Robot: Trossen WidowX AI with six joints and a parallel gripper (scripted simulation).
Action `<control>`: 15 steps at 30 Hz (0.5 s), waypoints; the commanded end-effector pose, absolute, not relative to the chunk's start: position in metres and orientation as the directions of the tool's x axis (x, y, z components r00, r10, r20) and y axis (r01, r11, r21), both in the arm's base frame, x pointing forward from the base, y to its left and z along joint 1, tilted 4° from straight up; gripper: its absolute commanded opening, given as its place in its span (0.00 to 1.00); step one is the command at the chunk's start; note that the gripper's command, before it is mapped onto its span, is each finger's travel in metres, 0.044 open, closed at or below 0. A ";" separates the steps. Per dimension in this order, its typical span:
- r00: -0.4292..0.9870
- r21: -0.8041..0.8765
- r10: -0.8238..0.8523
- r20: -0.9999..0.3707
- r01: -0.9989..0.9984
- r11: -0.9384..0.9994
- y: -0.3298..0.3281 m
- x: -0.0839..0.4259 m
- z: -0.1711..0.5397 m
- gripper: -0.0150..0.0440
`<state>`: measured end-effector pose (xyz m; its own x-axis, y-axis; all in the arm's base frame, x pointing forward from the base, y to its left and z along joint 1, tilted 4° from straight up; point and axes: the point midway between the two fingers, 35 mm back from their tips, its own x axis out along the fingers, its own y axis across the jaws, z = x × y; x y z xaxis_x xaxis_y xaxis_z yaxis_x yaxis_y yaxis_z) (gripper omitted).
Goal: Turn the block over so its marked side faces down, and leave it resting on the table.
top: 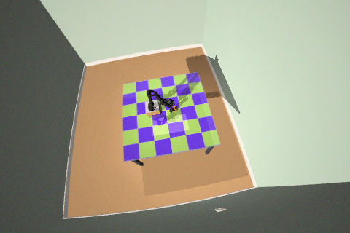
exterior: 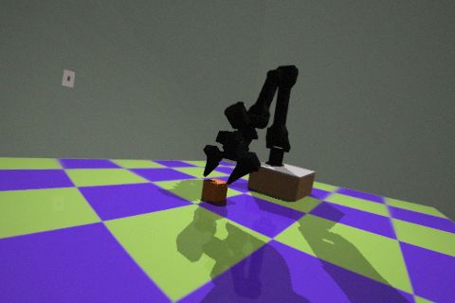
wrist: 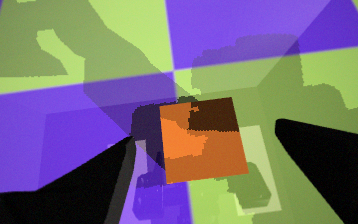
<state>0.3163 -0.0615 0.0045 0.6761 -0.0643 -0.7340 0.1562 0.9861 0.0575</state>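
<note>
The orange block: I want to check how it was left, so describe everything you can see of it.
The orange block is a small plain cube, partly shaded by the arm. It rests flat on the checkered table, near a seam between purple and green squares, in front of the arm's brown base. No marked side shows from above. The open gripper hangs over it, fingers spread to either side, touching nothing.

Matt orange block [exterior: 214,190], smooth-faced, no gloss, partly darkened by shadow in the wrist view. Flat matt black on the arm [exterior: 279,109] and the jaws, like unpolished plastic, no highlights. Smooth table [exterior: 80,222] in purple and green checks, faintly sheened, mirroring dim shapes. Wood-brown mounting box [exterior: 281,182] with a pale smooth top. Wood-toned matt floor [top: 98,145]. Plain matt walls [top: 280,91].
</note>
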 end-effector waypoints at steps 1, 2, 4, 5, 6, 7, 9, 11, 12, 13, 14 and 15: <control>0.618 0.057 -0.045 -0.785 0.143 0.988 -0.058 0.298 0.047 1.00; 0.618 0.057 -0.045 -0.785 0.143 0.988 -0.058 0.298 0.047 1.00; 0.618 0.057 -0.045 -0.785 0.143 0.988 -0.058 0.298 0.047 1.00; 0.618 0.057 -0.045 -0.785 0.143 0.988 -0.058 0.298 0.047 1.00; 0.618 0.057 -0.045 -0.785 0.143 0.988 -0.058 0.298 0.047 1.00; 0.618 0.057 -0.045 -0.785 0.143 0.988 -0.058 0.298 0.047 1.00; 0.618 0.057 -0.045 -0.785 0.143 0.988 -0.058 0.298 0.047 1.00; 0.613 0.057 -0.044 -0.789 0.143 0.988 -0.058 0.299 0.047 1.00; 0.599 0.057 -0.041 -0.800 0.144 0.988 -0.059 0.300 0.047 1.00; 0.575 0.057 -0.037 -0.817 0.145 0.988 -0.060 0.303 0.048 1.00; 0.545 0.057 -0.032 -0.838 0.145 0.988 -0.060 0.307 0.050 1.00; 0.515 0.057 -0.026 -0.857 0.146 0.988 -0.061 0.310 0.051 1.00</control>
